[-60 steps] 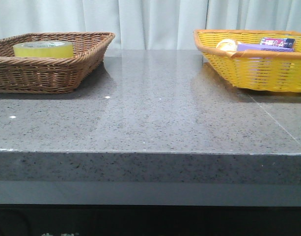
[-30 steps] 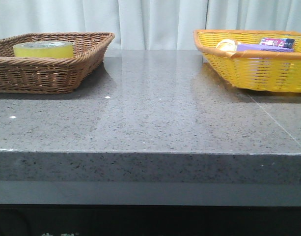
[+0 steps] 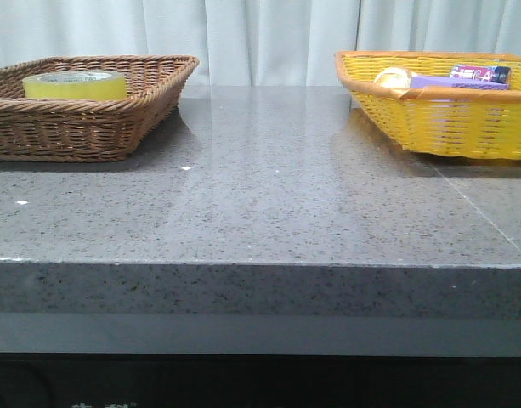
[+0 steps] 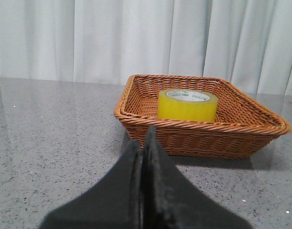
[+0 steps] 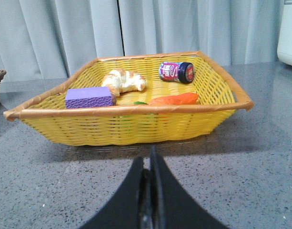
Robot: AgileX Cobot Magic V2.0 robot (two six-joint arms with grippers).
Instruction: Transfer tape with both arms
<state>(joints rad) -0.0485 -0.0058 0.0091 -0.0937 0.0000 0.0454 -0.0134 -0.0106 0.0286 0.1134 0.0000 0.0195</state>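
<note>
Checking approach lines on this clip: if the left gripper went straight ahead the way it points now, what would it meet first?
Probably the near wall of the brown wicker basket. The left gripper, shut, points just below its rim; the tape sits inside, behind that wall.

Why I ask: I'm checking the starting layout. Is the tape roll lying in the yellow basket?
No, the tape sits in the brown wicker basket, as the left wrist view shows plainly.

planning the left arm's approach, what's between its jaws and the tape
In the left wrist view, only bare grey tabletop and the brown wicker basket's near wall separate the shut left gripper from the tape.
</note>
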